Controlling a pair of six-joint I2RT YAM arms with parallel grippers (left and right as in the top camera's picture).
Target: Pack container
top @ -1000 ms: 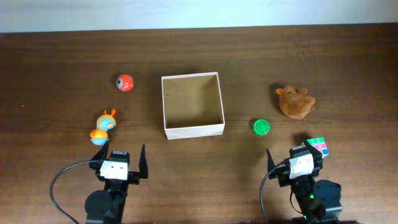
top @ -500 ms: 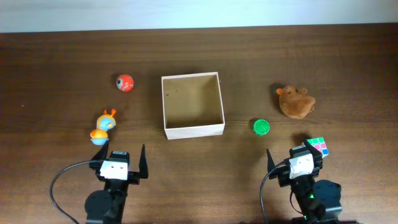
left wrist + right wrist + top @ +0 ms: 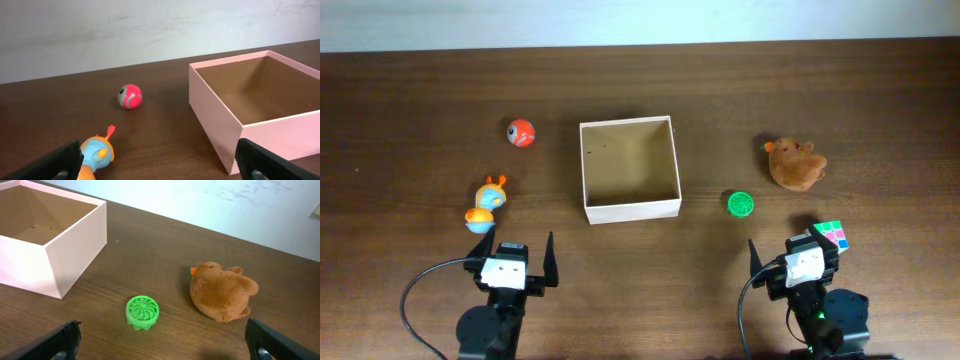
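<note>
**Nothing packed yet: both grippers raised, wide and empty**

Left gripper (image 3: 160, 157): fingers spread far apart, pinching nothing, held well above the near part of the table (image 3: 880, 90).
- Just ahead of its left finger, almost at the tip: an orange-and-blue toy (image 3: 95, 156).
- Farther ahead, between the lines of the two fingers: a red ball (image 3: 129, 96).
- Ahead of the right finger and reaching past it: the container (image 3: 215, 125), upright with its open top up. Tan inside bare as far as can be seen.

Right gripper (image 3: 162, 335): likewise spread wide and empty.
- Ahead, nearer the left finger: a green disc (image 3: 142, 311), lying flat.
- Beyond it, toward the right finger: a brown plush (image 3: 222, 292).
- Well ahead of the left finger: one corner of the container.
- Just beside the right finger in the overhead view: a colour cube (image 3: 831, 236). Touching or not, cannot tell. Out of sight for the wrist camera.

Probably arranged on purpose, with the container in the middle where either arm can reach it and toys on both flanks, so each arm can serve its own side. Wide fingers most likely a sign of readiness for a first grasp. Judged to be the very start, with every toy outside the walls.
</note>
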